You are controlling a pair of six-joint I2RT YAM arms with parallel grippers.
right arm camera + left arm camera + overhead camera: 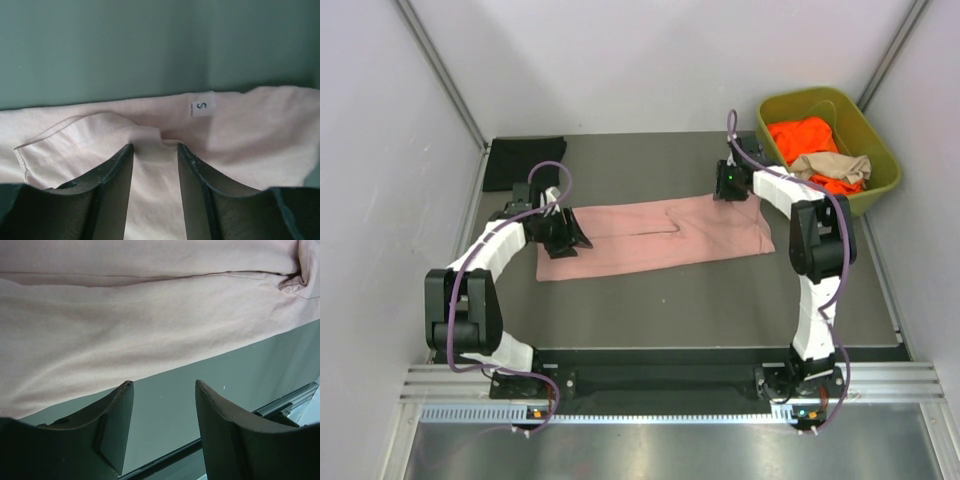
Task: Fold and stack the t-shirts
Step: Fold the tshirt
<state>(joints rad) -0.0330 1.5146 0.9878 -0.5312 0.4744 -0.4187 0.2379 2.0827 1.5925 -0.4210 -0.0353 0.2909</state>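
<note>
A dusty pink t-shirt (660, 235), folded into a long strip, lies across the middle of the table. My left gripper (570, 235) is at its left end; in the left wrist view it (163, 382) is open and empty over bare table, just short of the shirt's near edge (150, 315). My right gripper (730, 190) is at the shirt's far right end. In the right wrist view it (155, 145) is open, its tips pressed on the pink cloth (250, 135) with a small ridge of collar bunched between them, near the white size label (202, 106).
A black t-shirt (523, 163) lies folded at the back left corner. An olive-green bin (885, 170) at the back right holds an orange shirt (805, 135) and a tan one (830, 165). Grey walls close in both sides.
</note>
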